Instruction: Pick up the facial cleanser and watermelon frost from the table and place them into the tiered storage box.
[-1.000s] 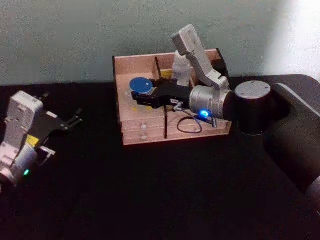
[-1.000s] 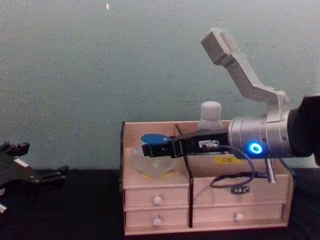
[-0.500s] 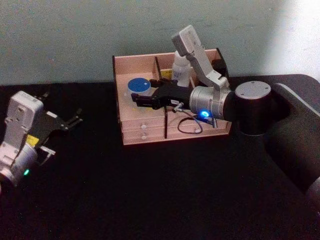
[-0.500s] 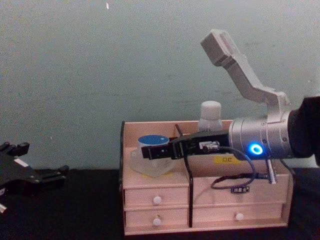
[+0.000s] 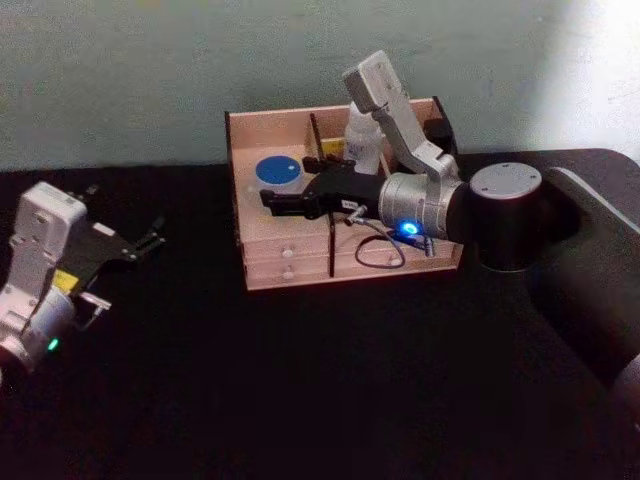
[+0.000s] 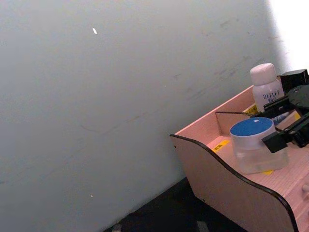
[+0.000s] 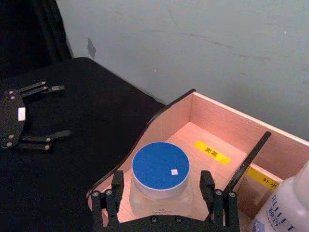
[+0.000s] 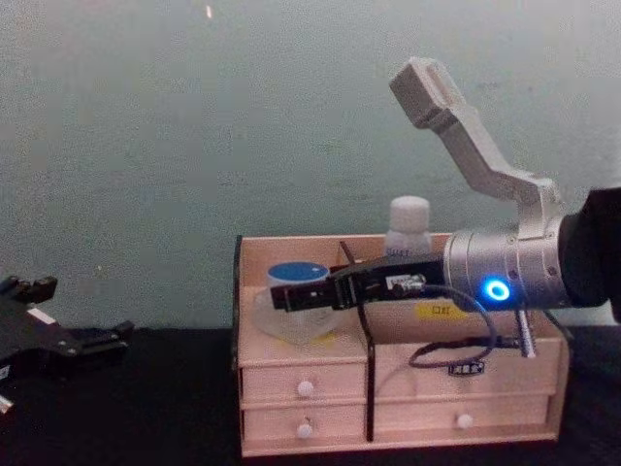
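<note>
The watermelon frost, a frosted jar with a blue lid, stands upright in the left compartment of the tiered storage box. My right gripper is open, one finger on each side of the jar with a small gap to it. The chest view shows the right gripper level with the watermelon frost. The facial cleanser, a white bottle, stands in the back compartment behind my right arm; the facial cleanser rises above the tiered storage box. My left gripper rests open far to the left.
The black table spreads wide in front of the box. A pale green wall stands close behind it. A dark divider splits the box's top shelf. My right arm's cable hangs before the drawers.
The jar went from tilted in my right gripper's grasp to upright on the shelf. The right fingers have spread off it. The left arm has not moved.
</note>
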You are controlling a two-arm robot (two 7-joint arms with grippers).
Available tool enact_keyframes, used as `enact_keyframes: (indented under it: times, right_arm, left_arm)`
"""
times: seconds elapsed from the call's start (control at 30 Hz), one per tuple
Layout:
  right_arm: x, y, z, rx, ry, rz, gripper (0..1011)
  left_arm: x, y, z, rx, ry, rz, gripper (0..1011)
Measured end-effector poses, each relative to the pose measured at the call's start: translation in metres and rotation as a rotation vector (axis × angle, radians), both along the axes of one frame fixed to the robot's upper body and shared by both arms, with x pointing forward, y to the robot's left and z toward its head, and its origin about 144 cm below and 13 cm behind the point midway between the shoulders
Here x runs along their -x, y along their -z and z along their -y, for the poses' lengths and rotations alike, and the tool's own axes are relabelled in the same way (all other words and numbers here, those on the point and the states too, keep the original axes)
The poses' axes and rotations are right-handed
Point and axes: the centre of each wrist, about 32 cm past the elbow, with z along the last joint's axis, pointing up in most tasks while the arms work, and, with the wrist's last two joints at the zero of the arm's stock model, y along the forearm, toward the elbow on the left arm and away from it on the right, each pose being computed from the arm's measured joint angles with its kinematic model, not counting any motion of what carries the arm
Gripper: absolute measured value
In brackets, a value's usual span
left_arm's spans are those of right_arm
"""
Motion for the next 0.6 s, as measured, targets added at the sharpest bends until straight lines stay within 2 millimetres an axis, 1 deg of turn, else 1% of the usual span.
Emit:
enact_keyframes:
  times: [0.1,0.33,0.43,0.5,0.53,0.57,0.6]
  right_arm:
    - [0.000,0.000,0.000,-0.001,-0.001,0.003,1003]
    - [0.010,-0.006,0.004,-0.011,-0.008,0.049,1003]
    - [0.018,-0.009,0.010,-0.016,-0.013,0.064,1002]
    - [0.026,-0.012,0.017,-0.019,-0.017,0.071,1002]
    - [0.033,-0.014,0.024,-0.020,-0.020,0.075,1003]
    - [0.033,-0.014,0.024,-0.020,-0.020,0.075,1002]
    - [0.043,-0.016,0.033,-0.023,-0.021,0.076,1002]
  left_arm:
    - [0.000,0.000,0.000,0.000,0.000,0.000,1001]
    - [0.000,0.000,0.000,0.000,0.000,0.000,1001]
    - [0.000,0.000,0.000,0.000,0.000,0.000,1001]
    - [0.000,0.000,0.000,0.000,0.000,0.000,1001]
    - [0.000,0.000,0.000,0.000,0.000,0.000,1001]
    - [0.000,0.000,0.000,0.000,0.000,0.000,1001]
    - [0.000,0.000,0.000,0.000,0.000,0.000,1001]
